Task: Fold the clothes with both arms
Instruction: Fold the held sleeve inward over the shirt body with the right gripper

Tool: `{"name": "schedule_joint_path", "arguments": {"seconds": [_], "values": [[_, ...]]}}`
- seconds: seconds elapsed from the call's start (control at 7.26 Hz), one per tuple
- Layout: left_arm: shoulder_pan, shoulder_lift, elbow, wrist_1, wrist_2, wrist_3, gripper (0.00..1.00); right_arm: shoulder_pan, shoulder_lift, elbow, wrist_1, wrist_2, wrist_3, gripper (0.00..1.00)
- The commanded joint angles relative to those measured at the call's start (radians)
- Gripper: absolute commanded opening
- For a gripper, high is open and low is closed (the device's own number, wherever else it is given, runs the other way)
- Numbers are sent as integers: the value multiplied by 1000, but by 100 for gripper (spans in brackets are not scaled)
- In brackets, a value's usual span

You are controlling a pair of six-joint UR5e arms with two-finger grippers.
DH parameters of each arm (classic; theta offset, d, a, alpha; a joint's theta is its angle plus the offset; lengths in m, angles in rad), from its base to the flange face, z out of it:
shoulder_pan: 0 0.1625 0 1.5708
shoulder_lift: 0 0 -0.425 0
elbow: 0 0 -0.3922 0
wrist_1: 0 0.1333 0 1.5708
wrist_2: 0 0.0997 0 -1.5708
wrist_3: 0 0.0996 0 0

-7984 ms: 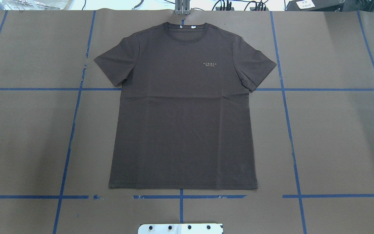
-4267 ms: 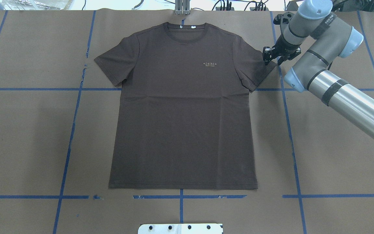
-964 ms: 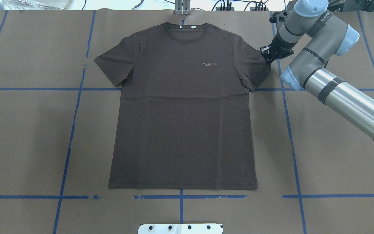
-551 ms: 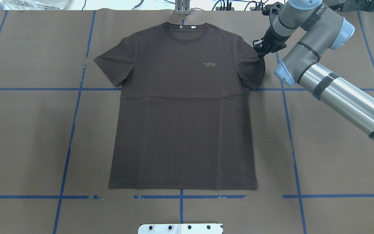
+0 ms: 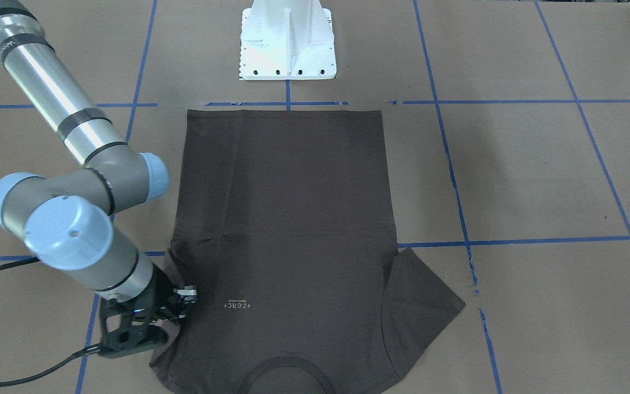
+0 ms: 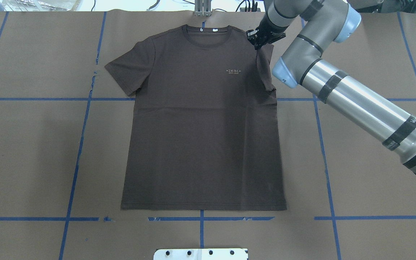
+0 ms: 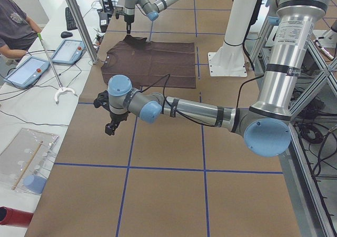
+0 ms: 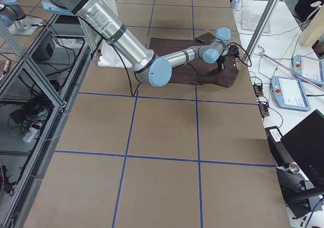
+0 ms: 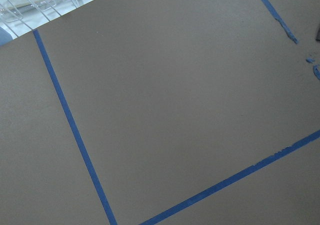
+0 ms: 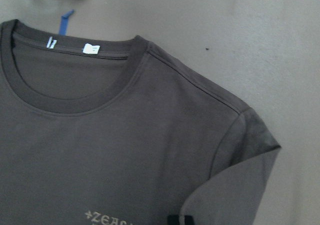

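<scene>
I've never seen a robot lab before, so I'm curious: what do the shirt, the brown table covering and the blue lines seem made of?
T-shirt: soft matte knit, probably cotton jersey; it lies limp, with a ribbed collar.
Table covering: dull brown sheet, likely kraft paper; flat, no sheen.
Blue lines: probably painter's tape; some ends look torn and ragged.

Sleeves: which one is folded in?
The robot's-right sleeve, pinched by the right gripper and pulled inward; the left sleeve lies flat, spread out.
</scene>
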Motion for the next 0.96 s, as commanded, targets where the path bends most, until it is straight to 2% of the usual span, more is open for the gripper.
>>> {"name": "schedule_joint_path", "arguments": {"seconds": [0.0,0.14,0.28,0.69,0.83], "values": [[0,0,0,-2,0,0,100,-95,61,-9,-1,-167,32,0],[0,-1,0,0,0,0,100,-102,62,-10,1,-181,32,12],[0,-3,2,-2,0,-5,100,-102,59,-10,1,-183,32,99],[0,-9,9,-3,2,-3,100,-93,52,-12,-5,-166,71,100],[1,-45,30,-3,2,-34,100,-65,50,-4,-47,-82,128,100]]}}
